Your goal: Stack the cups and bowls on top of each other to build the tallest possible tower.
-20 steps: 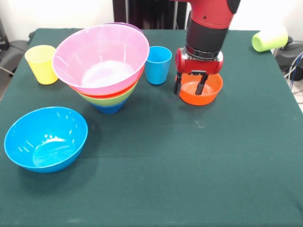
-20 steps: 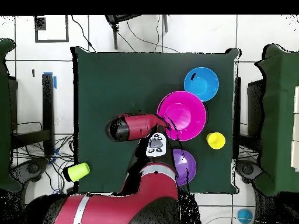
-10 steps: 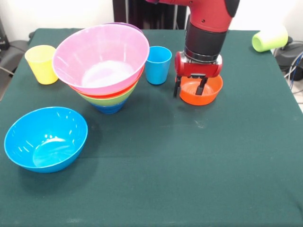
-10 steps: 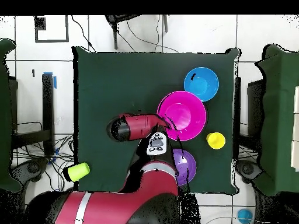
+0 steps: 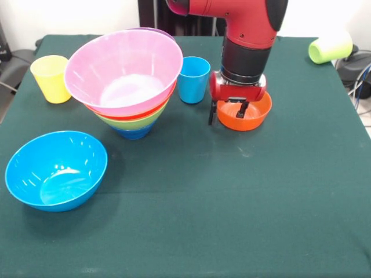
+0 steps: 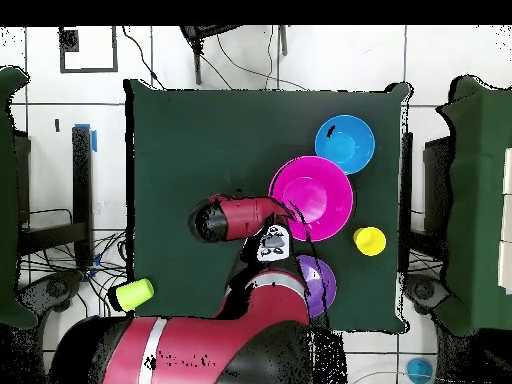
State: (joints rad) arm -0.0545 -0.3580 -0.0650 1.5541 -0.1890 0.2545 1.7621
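Observation:
My gripper [image 5: 227, 112] is open and low at the small orange bowl [image 5: 250, 117], one finger [image 5: 211, 114] outside its left rim and the other inside it. The tower [image 5: 128, 87] stands to the left: large pink bowl [image 5: 123, 72] on top, orange-red and lime green under it, small dark blue bowl [image 5: 133, 132] at the base. The purple bowl [image 6: 318, 285] sits alone behind the tower. The light blue cup [image 5: 193, 79] stands between tower and gripper. The yellow cup [image 5: 51, 78] stands at the far left. The lime green cup [image 5: 330, 47] lies on its side at the far right. In the overhead view the arm [image 6: 230, 218] hides the gripper and the orange bowl.
A large light blue bowl [image 5: 56, 169] sits alone at the near left of the green table [image 5: 232, 220]. In the overhead view it [image 6: 345, 143] lies beyond the pink bowl [image 6: 311, 197], with the yellow cup [image 6: 369, 241] and lime green cup [image 6: 133, 293] near the table's edges.
The gripper has shifted a little to the picture's left over the orange bowl's rim, with the same finger gap. The bowls and cups have stayed put.

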